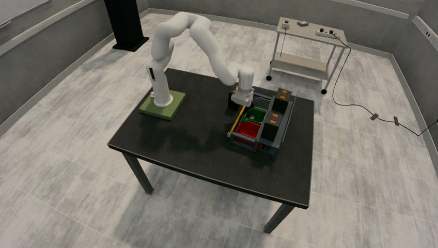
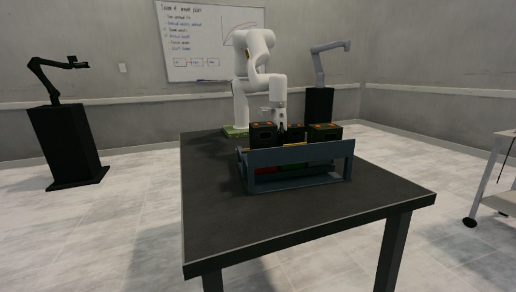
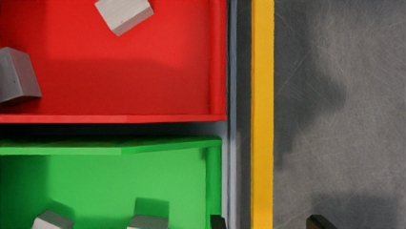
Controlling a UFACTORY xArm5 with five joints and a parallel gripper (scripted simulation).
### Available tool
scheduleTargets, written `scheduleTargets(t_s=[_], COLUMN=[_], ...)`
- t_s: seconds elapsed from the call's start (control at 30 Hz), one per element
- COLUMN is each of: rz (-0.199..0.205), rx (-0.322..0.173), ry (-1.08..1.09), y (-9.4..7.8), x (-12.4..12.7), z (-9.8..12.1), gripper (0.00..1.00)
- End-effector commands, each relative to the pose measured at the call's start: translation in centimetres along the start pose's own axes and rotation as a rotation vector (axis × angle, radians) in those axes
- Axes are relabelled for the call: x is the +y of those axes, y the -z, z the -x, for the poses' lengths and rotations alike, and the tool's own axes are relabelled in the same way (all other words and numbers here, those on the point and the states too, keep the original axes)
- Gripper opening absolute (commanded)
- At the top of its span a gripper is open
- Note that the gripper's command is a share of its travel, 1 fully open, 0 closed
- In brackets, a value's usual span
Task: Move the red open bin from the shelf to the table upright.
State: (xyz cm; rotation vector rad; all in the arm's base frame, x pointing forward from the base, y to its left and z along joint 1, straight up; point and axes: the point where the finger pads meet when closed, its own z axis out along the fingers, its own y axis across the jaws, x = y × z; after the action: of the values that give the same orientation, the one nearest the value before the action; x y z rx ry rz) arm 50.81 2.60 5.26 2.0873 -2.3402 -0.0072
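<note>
The red open bin [image 1: 248, 128] [image 3: 119, 72] sits on the lower level of the blue-grey shelf [image 1: 242, 143] [image 2: 296, 153], with two grey blocks [image 3: 124, 14] [image 3: 14, 76] in it. Only a strip of the red bin [image 2: 266, 170] shows in the exterior view. The green bin [image 1: 256, 115] [image 3: 110, 186] stands beside it, also holding grey blocks. My gripper [image 1: 241, 105] [image 2: 281, 129] [image 3: 267, 223] points straight down, half open and empty. Its fingertips straddle the yellow strip [image 1: 236, 121] [image 3: 262, 95] on the shelf's front edge, beside the green bin's corner.
Two dark boxes with orange tabs [image 1: 282, 98] [image 1: 271, 124] stand on the shelf's upper level. A third dark box [image 1: 231, 102] [image 2: 294, 132] stands close to the gripper, on the arm's side of the shelf. The arm's green base [image 1: 162, 106] is on the dark table [image 1: 184, 138].
</note>
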Motion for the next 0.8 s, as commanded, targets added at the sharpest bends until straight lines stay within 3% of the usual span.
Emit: scheduleTargets(t_s=[0.0,0.77], rz=[-0.004,-0.004], rx=[-0.002,-0.002], ry=[0.0,0.0], y=[-0.08,-0.86], x=[-0.15,-0.15], z=[0.03,0.03], gripper=[0.48,0.48])
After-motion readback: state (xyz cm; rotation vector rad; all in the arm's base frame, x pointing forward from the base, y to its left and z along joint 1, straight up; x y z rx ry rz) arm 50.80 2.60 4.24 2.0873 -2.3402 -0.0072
